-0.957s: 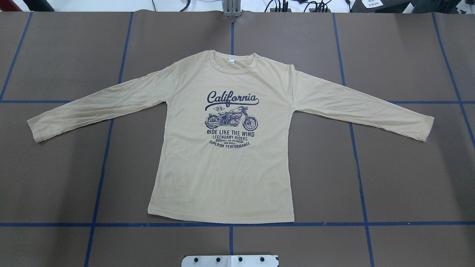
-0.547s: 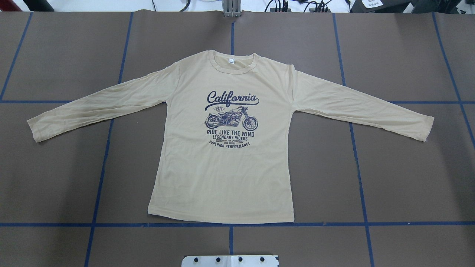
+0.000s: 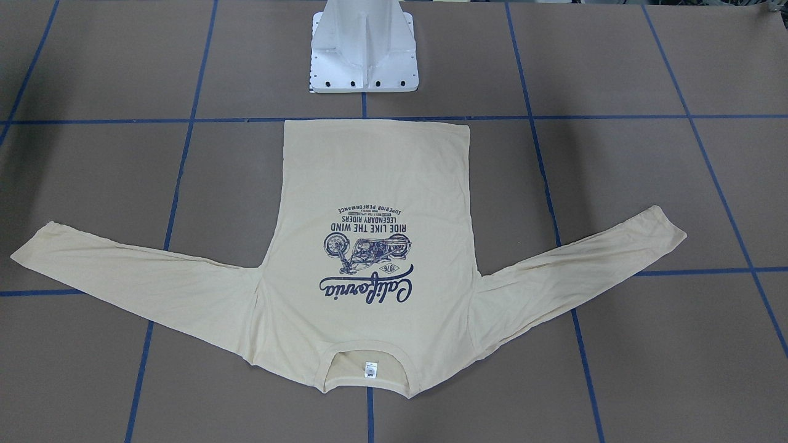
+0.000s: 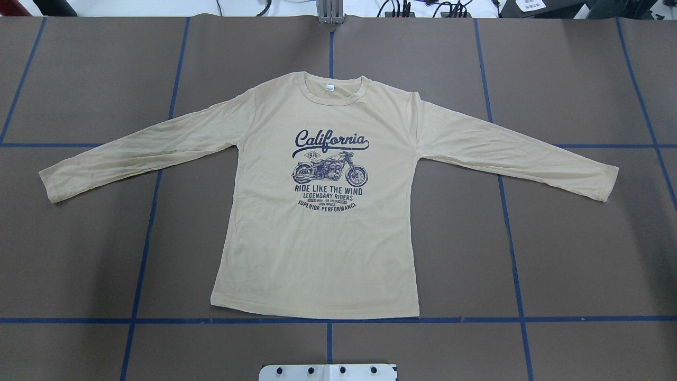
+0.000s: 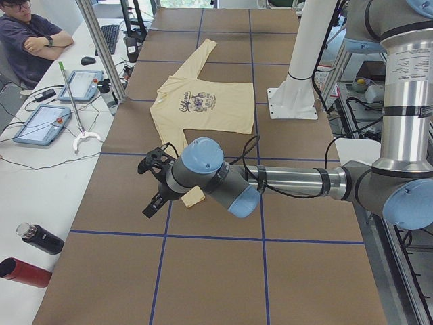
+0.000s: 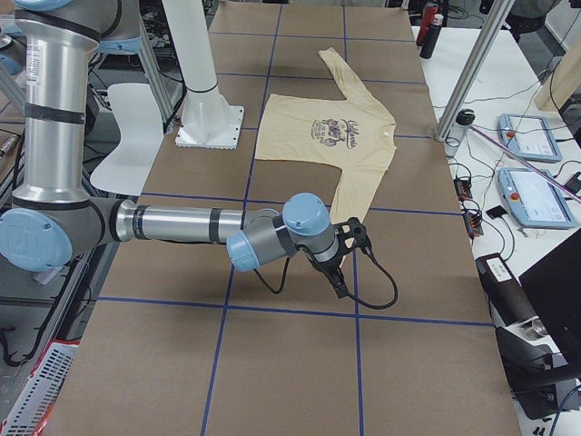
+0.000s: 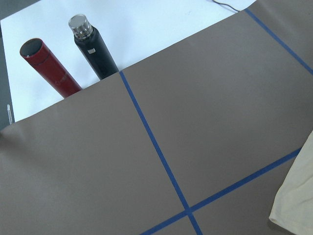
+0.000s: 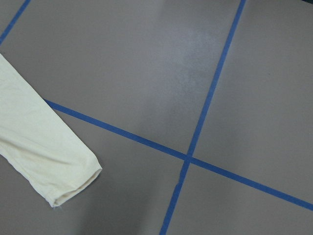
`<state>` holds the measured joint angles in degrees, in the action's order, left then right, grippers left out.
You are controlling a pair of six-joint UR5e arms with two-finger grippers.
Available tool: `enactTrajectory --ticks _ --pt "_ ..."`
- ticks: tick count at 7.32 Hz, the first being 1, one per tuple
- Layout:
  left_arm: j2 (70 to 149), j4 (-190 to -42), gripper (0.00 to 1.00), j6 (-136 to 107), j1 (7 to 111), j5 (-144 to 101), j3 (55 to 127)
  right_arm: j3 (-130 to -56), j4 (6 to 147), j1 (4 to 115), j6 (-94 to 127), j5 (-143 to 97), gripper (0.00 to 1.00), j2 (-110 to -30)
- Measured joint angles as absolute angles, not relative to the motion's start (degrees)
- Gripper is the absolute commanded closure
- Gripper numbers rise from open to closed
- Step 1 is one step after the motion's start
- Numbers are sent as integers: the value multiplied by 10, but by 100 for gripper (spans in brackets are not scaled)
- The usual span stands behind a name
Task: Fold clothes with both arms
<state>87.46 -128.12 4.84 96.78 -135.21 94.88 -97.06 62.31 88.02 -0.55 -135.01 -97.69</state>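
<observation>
Shirt (image 4: 322, 238) lying flat, print up, on table (image 4: 582, 254), left gripper (image 5: 150, 202) hovering just beyond one cuff (image 7: 298, 196), right gripper (image 6: 338, 277) hovering beside the other, whether either is clenched or released cannot be told.

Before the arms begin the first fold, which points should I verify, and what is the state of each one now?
1. T-shirt lies flat, print up, nothing folded: ok.
2. Left sleeve and right sleeve are spread away from the body: ok.
3. Hem runs straight along the blue tape line: ok.
4. Left gripper is open: cannot tell.
5. Right gripper is open: cannot tell.
6. Left cuff shows in the left wrist view and right cuff in the right wrist view: ok.
</observation>
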Motion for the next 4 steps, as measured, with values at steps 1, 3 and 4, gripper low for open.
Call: enactTrajectory --ticks 1,3,4 --pt "873 -1300 1 45 968 -1352 949 -969 585 848 62 -1345 0 -980" --pt "869 -1321 1 44 968 -1353 948 -955 475 749 240 -1281 2 -991" --pt "868 -1324 1 44 968 -1353 948 -927 416 703 302 -1246 5 -989"
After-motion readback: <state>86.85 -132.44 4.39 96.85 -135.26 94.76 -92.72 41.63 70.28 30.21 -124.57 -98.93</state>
